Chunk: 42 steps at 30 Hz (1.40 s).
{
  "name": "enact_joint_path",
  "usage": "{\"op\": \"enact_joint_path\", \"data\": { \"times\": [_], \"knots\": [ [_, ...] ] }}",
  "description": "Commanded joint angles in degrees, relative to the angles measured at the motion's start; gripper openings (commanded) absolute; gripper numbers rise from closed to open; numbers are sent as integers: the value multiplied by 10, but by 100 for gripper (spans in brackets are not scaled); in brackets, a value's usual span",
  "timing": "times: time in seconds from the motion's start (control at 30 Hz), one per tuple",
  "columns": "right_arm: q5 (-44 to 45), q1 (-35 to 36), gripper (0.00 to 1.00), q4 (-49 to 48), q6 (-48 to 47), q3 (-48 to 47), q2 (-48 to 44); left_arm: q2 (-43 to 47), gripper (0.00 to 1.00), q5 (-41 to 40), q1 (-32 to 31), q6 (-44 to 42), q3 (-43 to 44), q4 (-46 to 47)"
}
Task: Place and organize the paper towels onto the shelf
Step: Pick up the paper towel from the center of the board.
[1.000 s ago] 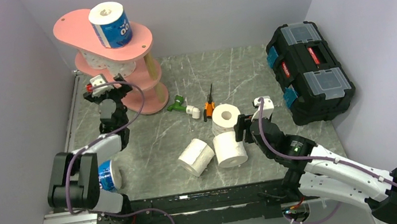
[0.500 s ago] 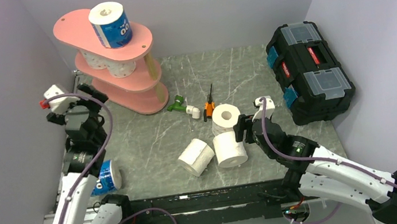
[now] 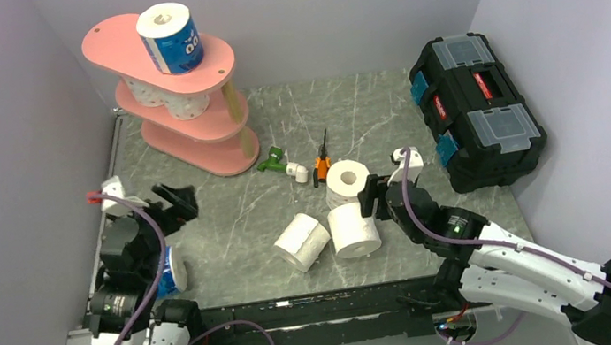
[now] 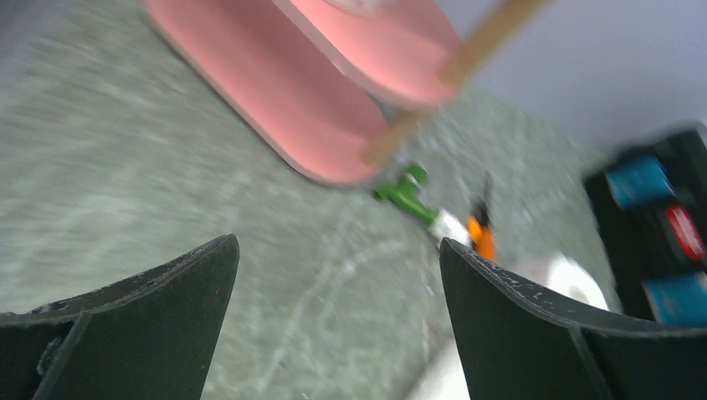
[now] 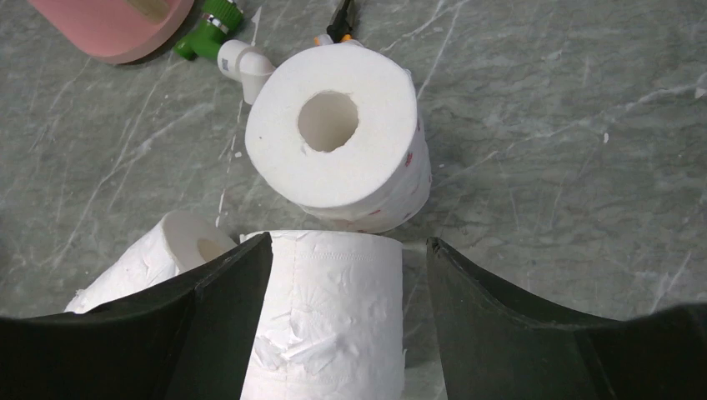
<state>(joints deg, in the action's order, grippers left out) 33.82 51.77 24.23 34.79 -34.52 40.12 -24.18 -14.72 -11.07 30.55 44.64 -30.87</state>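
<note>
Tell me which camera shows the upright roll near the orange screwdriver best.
The right wrist view: the upright roll sits close and sharp, hollow core and pink dots clear. The top external view shows it small. The left wrist view gives only a blurred white patch.

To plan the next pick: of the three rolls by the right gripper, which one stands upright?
The pink-dotted roll nearest the white-and-green tool: its hollow core faces up. The two plain rolls lie on their sides.

rolls (image 5: 375, 96): soft matt white paper, faintly embossed | shelf (image 3: 119, 38): smooth matt pink, posts (image 3: 235, 115) pale wood | table (image 3: 365, 111): smooth grey marble-look | toolbox (image 3: 459, 148): black plastic, lids (image 3: 501, 124) clear | fingers (image 5: 217, 325): matt black plastic
</note>
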Motion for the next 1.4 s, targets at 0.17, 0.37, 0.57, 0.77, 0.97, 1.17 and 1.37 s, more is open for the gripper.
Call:
{"op": "enact_joint_path", "data": {
  "times": [0.17, 0.37, 0.57, 0.77, 0.97, 1.17, 1.37],
  "knots": [
    [-15, -3, 73, -3, 39, -34, 36, 3, 95, 278, -47, 74, -97, 68],
    [-86, -103, 79, 0, 64, -47, 61, 4, 95, 166, -145, 127, -142, 75],
    [-152, -198, 79, 13, 41, -103, 117, -4, 95, 158, -152, 172, -184, 98],
    [-237, -256, 80, 6, 23, -133, 181, 21, 97, 117, -153, 164, -176, 70],
    [-295, -258, 80, 2, 1, -149, 237, 41, 99, 68, -152, 140, -154, 16],
    [-294, -258, 80, -22, 11, -124, 264, 38, 99, 66, -152, 141, -172, 19],
    [-287, -258, 76, -36, 15, -116, 276, 41, 99, 63, -152, 140, -184, 28]
  ]
}}
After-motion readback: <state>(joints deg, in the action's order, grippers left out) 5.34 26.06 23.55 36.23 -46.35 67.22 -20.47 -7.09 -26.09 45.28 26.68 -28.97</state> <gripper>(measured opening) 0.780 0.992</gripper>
